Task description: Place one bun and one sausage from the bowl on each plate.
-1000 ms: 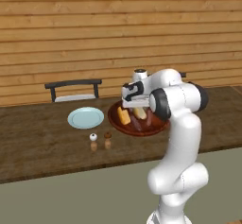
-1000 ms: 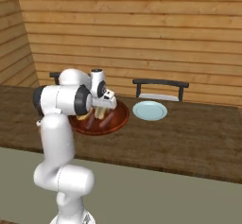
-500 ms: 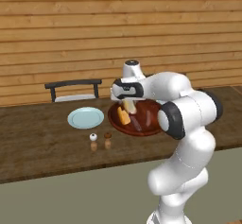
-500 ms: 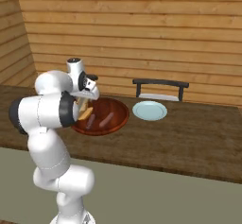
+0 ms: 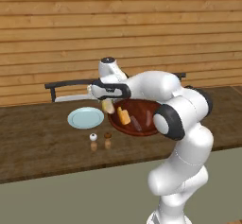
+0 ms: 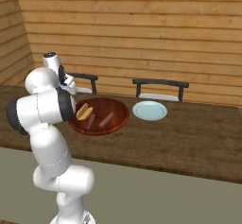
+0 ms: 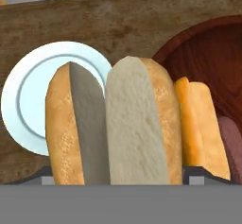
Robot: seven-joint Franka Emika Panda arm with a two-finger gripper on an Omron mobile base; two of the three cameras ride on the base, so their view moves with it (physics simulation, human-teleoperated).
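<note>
My gripper (image 5: pixel 107 101) is shut on a split pale bun (image 5: pixel 108 107) and holds it in the air over the gap between the left pale-blue plate (image 5: pixel 85 117) and the reddish-brown bowl (image 5: pixel 142 110). The hand view has the held bun (image 7: pixel 113 128) close up, hiding the fingertips, with the plate (image 7: pixel 28 95) behind it on the left and the bowl (image 7: pixel 208 57) on the right. In the bowl lie another bun (image 5: pixel 124 116) and two sausages (image 5: pixel 135 123). The second plate (image 6: pixel 149 110) sits bare to the right of the bowl (image 6: pixel 118 109).
Two small shakers (image 5: pixel 93 142) (image 5: pixel 108 141) stand on the dark wooden table (image 5: pixel 38 147) just in front of the left plate. Two dark chairs (image 6: pixel 159 87) are pushed up behind the table, against a wood-plank wall.
The arm has swung left from above the bowl, carrying the bun out past the bowl's left rim toward the left plate. Plates, bowl and shakers have not moved.
</note>
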